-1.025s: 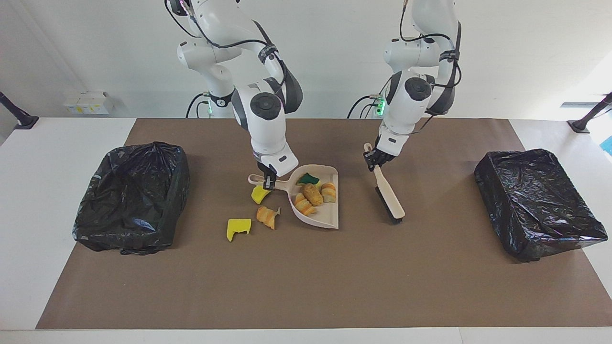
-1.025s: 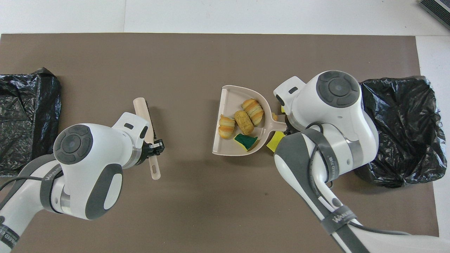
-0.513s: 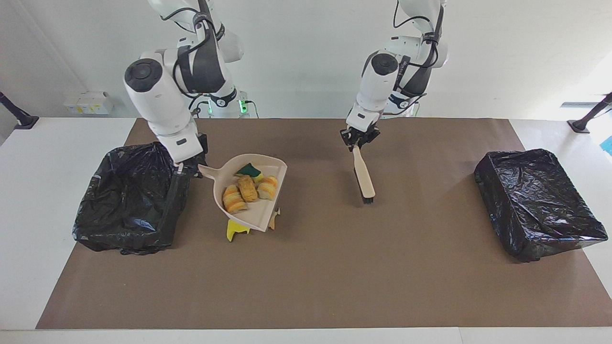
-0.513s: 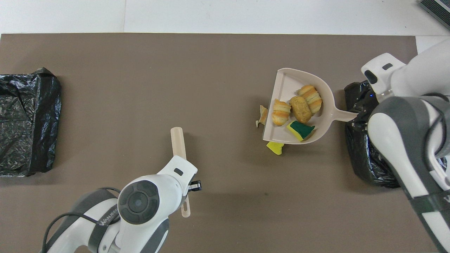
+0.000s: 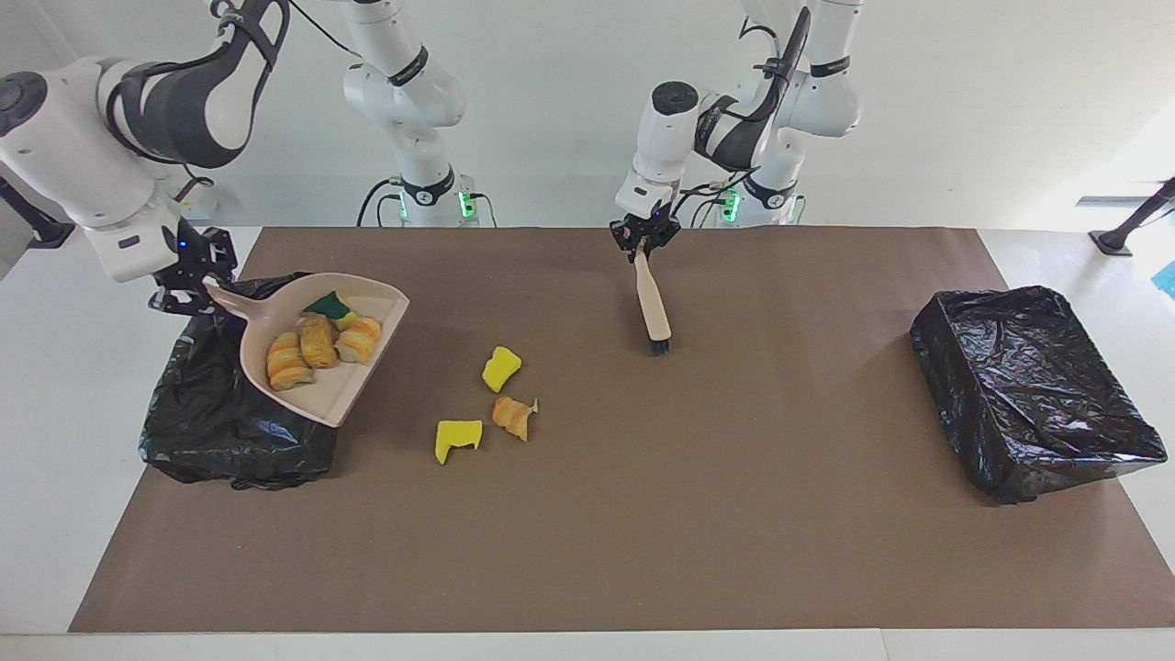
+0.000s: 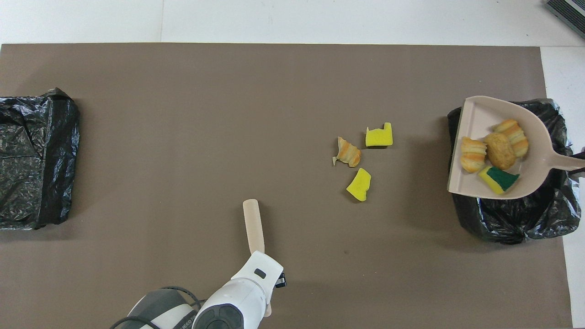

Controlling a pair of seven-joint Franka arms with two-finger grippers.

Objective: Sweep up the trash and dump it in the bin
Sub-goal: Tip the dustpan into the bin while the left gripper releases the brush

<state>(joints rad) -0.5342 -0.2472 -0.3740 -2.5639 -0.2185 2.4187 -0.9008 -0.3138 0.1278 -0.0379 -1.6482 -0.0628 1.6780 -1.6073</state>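
Beige dustpan [image 5: 321, 353] clamped in my right gripper [image 5: 188, 285], over bin [image 5: 229, 431].
Next: tip trash [image 5: 317, 344] out; left gripper [image 5: 645, 240] grips brush [image 5: 654, 308].

Bright, even light; soft shadows; sharp

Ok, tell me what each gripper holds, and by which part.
Right gripper holds the dustpan by its handle over the bin. Left gripper holds the brush by its handle end.

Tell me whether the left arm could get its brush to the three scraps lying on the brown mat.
Probably yes: the left gripper holds the beige brush, and bare brown mat separates it from the scraps.
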